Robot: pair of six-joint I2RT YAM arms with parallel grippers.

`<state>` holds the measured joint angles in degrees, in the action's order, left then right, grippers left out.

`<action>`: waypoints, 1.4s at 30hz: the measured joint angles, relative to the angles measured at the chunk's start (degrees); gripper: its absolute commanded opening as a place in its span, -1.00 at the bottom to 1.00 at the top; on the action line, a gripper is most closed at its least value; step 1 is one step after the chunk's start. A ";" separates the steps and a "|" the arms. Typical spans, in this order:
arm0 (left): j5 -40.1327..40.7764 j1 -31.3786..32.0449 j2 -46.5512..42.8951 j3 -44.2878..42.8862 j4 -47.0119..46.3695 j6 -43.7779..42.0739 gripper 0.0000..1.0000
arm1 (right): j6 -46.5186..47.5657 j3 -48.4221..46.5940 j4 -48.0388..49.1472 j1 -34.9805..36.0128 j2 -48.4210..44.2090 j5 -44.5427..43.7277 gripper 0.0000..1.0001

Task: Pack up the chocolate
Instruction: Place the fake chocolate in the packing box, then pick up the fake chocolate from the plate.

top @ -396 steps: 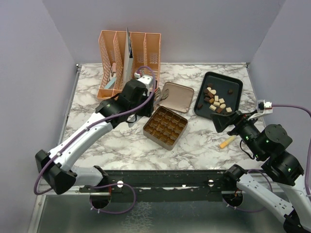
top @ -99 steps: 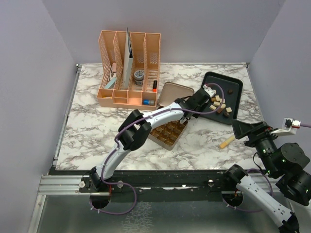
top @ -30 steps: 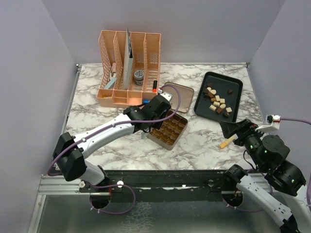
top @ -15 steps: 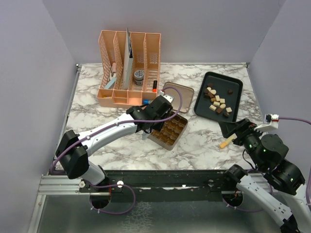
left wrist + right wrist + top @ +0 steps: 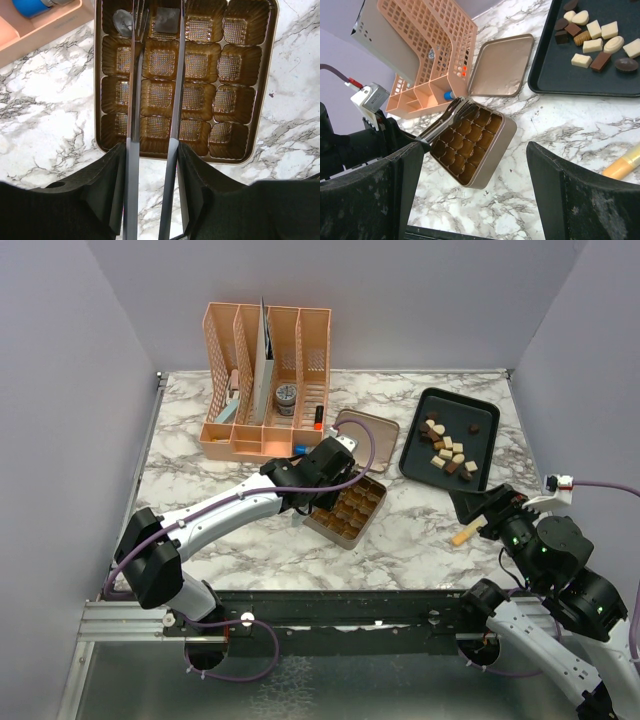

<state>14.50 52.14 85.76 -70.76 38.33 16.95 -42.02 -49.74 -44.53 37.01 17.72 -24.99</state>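
Chocolate (image 5: 448, 450) lies on the black tray (image 5: 480, 415) near the table's (image 5: 200, 510) far right corner. Our left wrist view shows the left end effector (image 5: 152, 20), slightly parted, over the gold tin's (image 5: 270, 75) cups; it holds metal tongs. The right end effector (image 5: 475, 185) gapes wide, empty, fingertips in view.

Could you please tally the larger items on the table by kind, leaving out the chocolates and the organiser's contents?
Gold tin: 1
Tin lid: 1
Black tray: 1
Peach desk organiser: 1
Yellow-orange stick: 1
Total: 5
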 measured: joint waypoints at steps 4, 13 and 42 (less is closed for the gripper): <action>0.00 0.00 0.00 -0.02 0.00 0.02 -0.09 | 0.00 0.00 0.00 0.00 0.00 0.02 0.78; -0.15 0.00 0.22 -3.54 0.28 0.17 -0.11 | -0.02 0.00 0.02 0.00 0.00 0.02 0.78; -1.57 2.67 31.54 -36.96 -8.59 -7.87 -0.07 | 0.02 -2.71 -0.26 0.00 -1.09 -0.79 0.77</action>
<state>12.93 54.81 117.30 -107.72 29.74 9.08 -42.00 -52.45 -44.80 37.01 16.62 -25.78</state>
